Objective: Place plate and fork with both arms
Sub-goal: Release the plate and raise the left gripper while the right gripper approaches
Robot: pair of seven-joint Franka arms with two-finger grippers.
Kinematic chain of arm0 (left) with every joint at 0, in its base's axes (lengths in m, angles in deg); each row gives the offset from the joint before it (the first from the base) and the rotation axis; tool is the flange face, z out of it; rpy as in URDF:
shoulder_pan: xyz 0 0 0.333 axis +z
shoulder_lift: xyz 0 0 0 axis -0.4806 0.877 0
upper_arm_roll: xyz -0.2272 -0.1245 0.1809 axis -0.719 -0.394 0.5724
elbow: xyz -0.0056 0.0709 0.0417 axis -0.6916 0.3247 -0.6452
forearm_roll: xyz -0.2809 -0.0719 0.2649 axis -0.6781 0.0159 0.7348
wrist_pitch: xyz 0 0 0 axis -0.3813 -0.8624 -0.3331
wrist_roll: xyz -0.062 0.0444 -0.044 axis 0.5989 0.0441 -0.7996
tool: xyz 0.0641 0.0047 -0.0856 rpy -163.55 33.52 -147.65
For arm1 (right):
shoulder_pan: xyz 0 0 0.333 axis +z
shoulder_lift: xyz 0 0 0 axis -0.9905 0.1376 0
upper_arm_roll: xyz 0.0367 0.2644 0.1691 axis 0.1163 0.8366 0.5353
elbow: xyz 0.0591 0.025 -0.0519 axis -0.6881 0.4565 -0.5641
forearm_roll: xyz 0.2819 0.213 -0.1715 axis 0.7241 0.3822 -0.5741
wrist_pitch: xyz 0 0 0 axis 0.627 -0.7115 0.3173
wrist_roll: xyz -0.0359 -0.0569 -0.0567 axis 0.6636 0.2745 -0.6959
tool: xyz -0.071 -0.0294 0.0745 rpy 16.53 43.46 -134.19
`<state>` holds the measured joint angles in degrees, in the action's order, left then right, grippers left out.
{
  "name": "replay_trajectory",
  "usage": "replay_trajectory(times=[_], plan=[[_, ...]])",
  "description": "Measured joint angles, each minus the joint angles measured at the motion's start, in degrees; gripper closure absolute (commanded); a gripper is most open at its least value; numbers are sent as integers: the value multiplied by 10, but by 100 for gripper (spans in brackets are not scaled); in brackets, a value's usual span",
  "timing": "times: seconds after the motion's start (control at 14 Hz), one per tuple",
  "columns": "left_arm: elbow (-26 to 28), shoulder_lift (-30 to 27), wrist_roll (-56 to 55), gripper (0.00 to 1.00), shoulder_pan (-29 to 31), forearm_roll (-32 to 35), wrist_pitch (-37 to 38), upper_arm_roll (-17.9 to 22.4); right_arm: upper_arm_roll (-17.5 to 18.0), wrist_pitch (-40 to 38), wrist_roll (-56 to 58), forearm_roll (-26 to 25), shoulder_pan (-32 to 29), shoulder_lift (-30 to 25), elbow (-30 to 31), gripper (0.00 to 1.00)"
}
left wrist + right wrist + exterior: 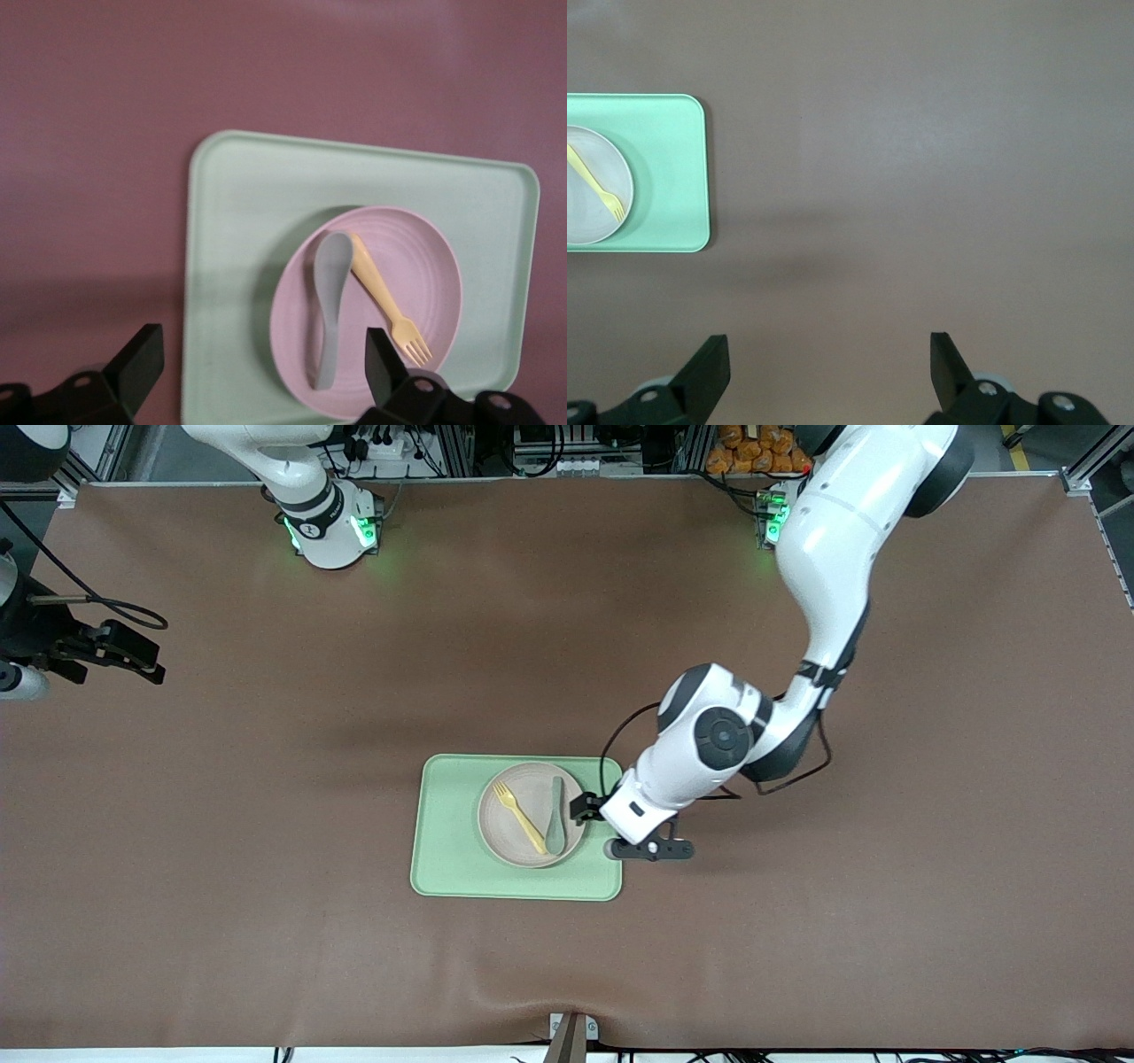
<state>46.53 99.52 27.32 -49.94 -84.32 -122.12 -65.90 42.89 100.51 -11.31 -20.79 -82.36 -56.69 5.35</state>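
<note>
The small pale plate [507, 836] lies on the light-green tray [447, 850]. The yellow fork [520, 817] lies across the plate, beside a grey-green spoon [555, 828]. My left gripper [587, 807] is open and empty, well above the tray's edge and the plate's rim at the left arm's end. In the left wrist view, the gripper [263, 354] straddles the tray [239, 221] edge, with the plate [425, 274], fork [381, 292] and spoon [330, 301] below. My right gripper [113, 652] waits open at the right arm's end of the table, over bare cloth [828, 359].
A brown cloth [266, 824] covers the whole table. The right wrist view shows the tray [669, 168] with the plate [585, 217] and fork [594, 186] some way off. A camera mount [571, 1036] stands at the table's near edge.
</note>
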Motion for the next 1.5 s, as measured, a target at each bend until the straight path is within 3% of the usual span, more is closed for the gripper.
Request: replay_trajectory(times=[0.29,0.72,1.15,1.36,1.5], plan=[[0,-84,15,0,74,15,108,5,0,6,1,0,0,28,-2,0],[0,-178,120,0,198,16,244,6,6,85,23,1,11,89,-3,0],[34,-298,190,0,287,20,363,6,9,164,26,1,102,159,-22,0],[87,-358,210,0,295,40,381,9,10,168,43,0,142,224,-83,0],[126,-392,211,0,250,52,381,43,10,168,53,0,162,268,-122,0]])
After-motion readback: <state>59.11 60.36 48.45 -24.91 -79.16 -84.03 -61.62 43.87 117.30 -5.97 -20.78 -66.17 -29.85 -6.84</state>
